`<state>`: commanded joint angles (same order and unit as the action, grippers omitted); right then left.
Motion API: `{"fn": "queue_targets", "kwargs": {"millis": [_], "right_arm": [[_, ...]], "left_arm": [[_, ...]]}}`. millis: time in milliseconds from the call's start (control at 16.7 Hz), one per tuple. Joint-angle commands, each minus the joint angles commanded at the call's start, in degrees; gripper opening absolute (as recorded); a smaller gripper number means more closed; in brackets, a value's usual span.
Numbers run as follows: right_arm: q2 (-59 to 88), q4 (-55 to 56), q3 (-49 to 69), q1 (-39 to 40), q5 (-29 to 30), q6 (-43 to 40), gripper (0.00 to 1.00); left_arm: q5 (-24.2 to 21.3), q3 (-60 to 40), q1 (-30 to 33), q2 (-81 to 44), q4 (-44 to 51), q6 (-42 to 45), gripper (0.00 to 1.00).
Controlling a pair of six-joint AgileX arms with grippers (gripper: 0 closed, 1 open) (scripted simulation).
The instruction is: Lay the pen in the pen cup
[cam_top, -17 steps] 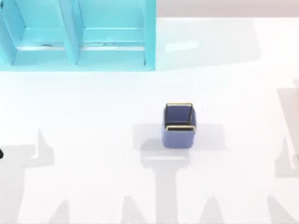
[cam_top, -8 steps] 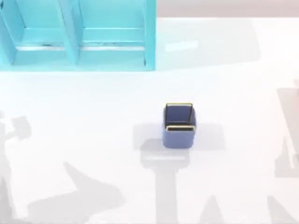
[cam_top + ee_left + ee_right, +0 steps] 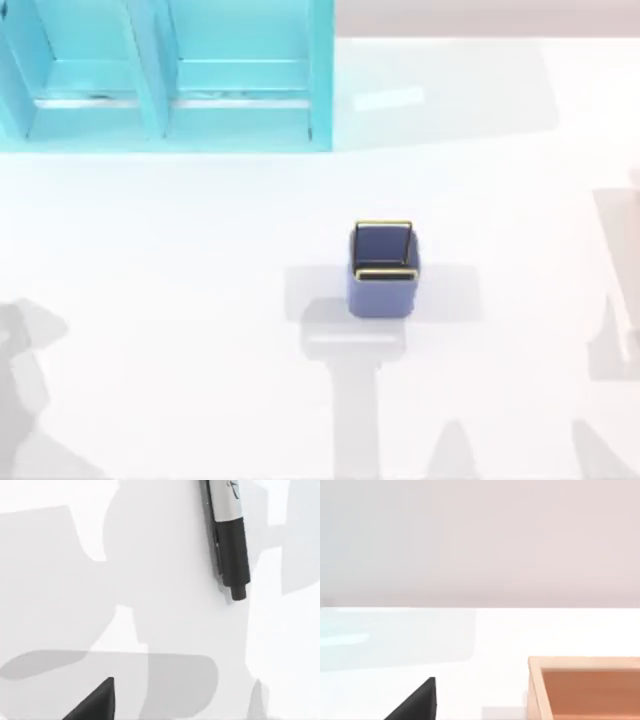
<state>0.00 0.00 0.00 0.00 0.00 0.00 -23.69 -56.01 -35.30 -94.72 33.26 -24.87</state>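
From above, I see the pen cup [image 3: 383,268] standing upright near the middle of the white desk [image 3: 200,250], its gold rim facing up and its interior showing dark blue. The cyan shelf unit [image 3: 165,75] occupies the far left corner of the desk, well apart from the cup. In my left wrist view, the pen [image 3: 228,535] lies flat on the desk; its long axis runs nearly straight along the picture's vertical, with the black capped end toward the lower part of the picture and a silver-grey barrel section above it. A small dark mark sits on the silver section, but I cannot read it. One black finger [image 3: 92,702] of my left gripper shows at the picture's edge, apart from the pen. My right wrist view shows one black finger [image 3: 415,702] and a wooden tray [image 3: 535,685] on the desk. I cannot tell whether either gripper's fingers are apart or together.
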Motion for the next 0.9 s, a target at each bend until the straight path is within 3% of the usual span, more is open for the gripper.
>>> {"fn": "queue_targets", "kwargs": {"millis": [360, 900], "right_arm": [[0.0, 0.0, 0.0, 0.0, 0.0, 0.0, 1.0], [0.0, 0.0, 0.0, 0.0, 0.0, 0.0, 1.0]], "left_arm": [[-6.06, -12.83, -6.0, -13.54, 2.44, -4.01, 1.0], [-6.05, -13.23, -5.17, -15.76, 0.1, -5.27, 1.0]]}}
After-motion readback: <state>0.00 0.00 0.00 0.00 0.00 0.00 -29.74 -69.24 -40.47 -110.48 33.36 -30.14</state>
